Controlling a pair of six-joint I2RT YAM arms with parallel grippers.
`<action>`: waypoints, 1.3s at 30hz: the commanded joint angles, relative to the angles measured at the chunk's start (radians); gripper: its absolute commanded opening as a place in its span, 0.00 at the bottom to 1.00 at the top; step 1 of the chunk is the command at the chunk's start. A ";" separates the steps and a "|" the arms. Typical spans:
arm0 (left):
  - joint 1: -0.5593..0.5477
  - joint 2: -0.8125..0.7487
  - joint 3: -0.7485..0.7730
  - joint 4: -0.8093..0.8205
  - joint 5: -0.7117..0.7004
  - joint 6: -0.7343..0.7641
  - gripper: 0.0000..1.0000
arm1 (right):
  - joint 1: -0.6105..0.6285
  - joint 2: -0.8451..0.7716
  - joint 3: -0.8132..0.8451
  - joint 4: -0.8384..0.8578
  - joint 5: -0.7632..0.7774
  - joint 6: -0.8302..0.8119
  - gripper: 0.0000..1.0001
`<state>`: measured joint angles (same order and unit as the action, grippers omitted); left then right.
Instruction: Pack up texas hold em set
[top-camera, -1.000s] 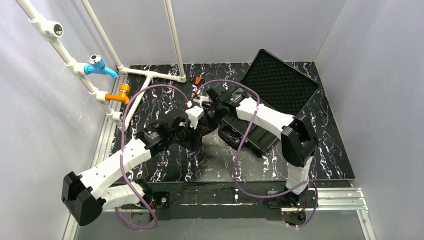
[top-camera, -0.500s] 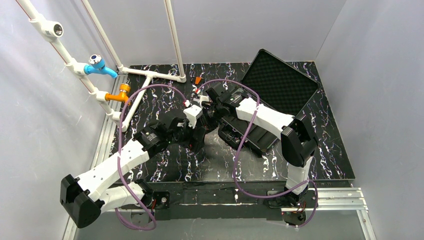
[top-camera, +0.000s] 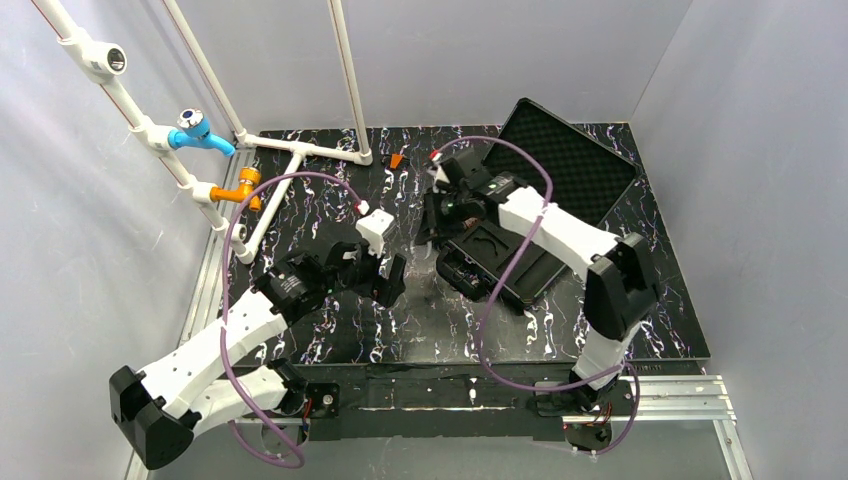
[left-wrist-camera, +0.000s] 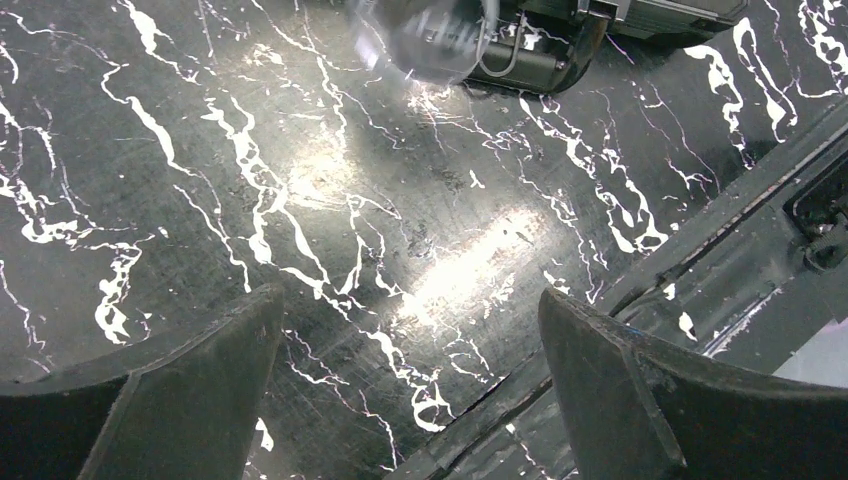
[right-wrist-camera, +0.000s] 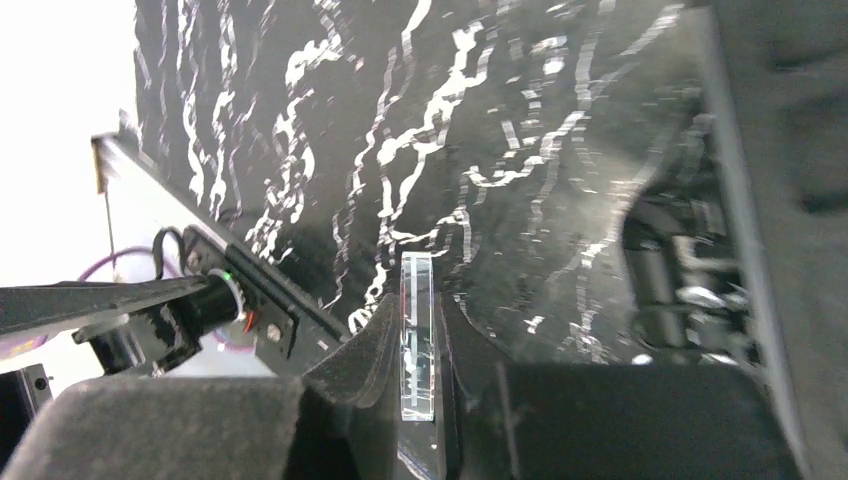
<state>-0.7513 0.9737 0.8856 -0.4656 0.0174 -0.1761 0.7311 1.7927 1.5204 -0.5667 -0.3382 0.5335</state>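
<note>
**Packing under way, case not yet shut**

Open on the marbled table, right of centre: the black case, with its foam-lined lid thrown back toward the far right corner. Nothing closed or latched so far. No telling from the overhead view how full the moulded tray is. Only blurred shapes in its pockets from the right wrist view, and no chip stack to be picked out anywhere. Probably left to do: seat whatever remains in the tray, then fold the lid down. Lying apart near the back edge: a small orange piece.

Left gripper: spread as wide as it goes, hanging over bare tabletop left of the case, holding and touching nothing.

Right gripper: pinched nearly closed on a thin clear flat piece, seen edge-on between the pads, above the case's near-left corner. Cannot tell what that piece is.
</note>
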 joint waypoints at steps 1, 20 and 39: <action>-0.005 -0.049 -0.018 0.001 -0.057 -0.004 0.98 | -0.054 -0.159 -0.062 0.021 0.185 0.077 0.01; -0.006 -0.063 -0.014 -0.018 -0.105 -0.004 0.98 | -0.145 -0.577 -0.511 0.185 0.749 0.418 0.01; -0.006 -0.050 -0.011 -0.021 -0.094 0.003 0.98 | -0.153 -0.504 -0.609 0.373 0.774 0.549 0.01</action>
<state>-0.7521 0.9260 0.8730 -0.4725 -0.0700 -0.1795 0.5819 1.2591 0.9123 -0.2962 0.4129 1.0458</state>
